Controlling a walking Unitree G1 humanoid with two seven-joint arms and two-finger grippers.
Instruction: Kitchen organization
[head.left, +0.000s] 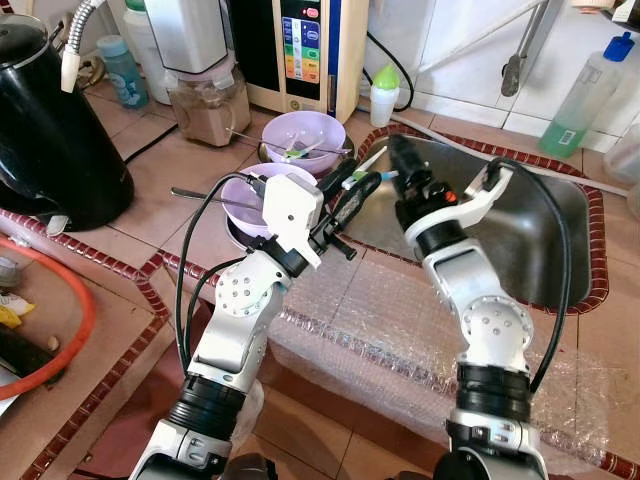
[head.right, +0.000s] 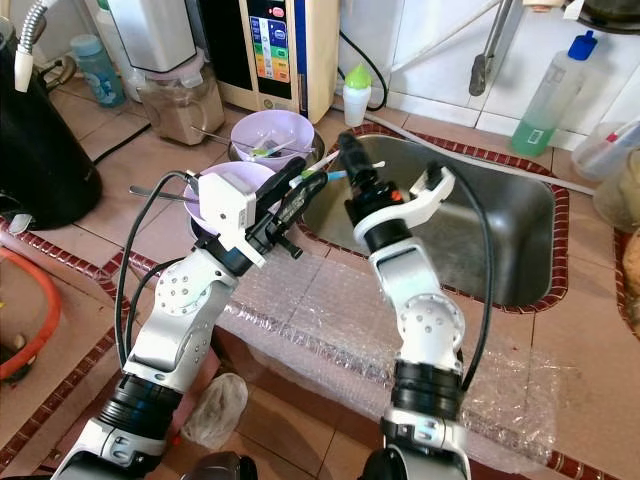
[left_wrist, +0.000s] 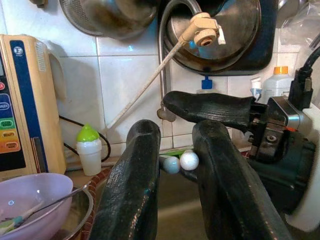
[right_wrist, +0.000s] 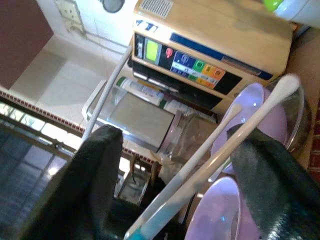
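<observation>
Over the sink (head.left: 560, 215) edge, left gripper (head.left: 345, 200) jaws nearly closed on two white-tipped sticks (head.left: 368, 168). Right gripper (head.left: 400, 160) sits just beside, jaws wide open around them, gripping nothing. Looks like a handover. Next: right closes before left lets go, purple bowls (head.left: 303, 135) near.

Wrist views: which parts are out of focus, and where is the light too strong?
Left wrist view: the near tool fingers are soft, the wall tiles sharper, with glare on the hanging pan. Right wrist view: dark fingers blurred, the window area washed out.
</observation>
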